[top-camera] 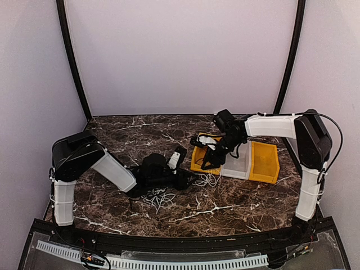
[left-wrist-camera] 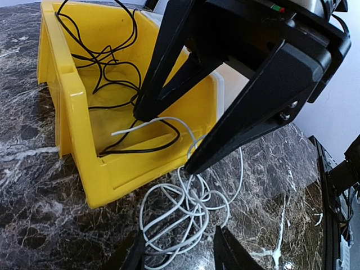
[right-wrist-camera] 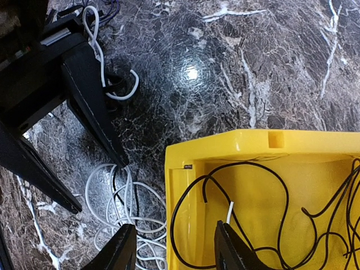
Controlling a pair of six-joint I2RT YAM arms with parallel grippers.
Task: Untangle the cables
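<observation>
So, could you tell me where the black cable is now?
In the right wrist view the black cable lies loose inside the yellow bin, with the white cable coiled on the table just left.

Dark marble-look tabletop (top-camera: 140,129) with white veining. Three open storage bins sit side by side on its right half: a left yellow bin (top-camera: 195,160), a white bin (top-camera: 236,166) in the middle, and a right yellow bin (top-camera: 264,163). Two black poles (top-camera: 70,56) curve up at the back corners, and a white slotted strip (top-camera: 185,263) runs along the near edge.
</observation>
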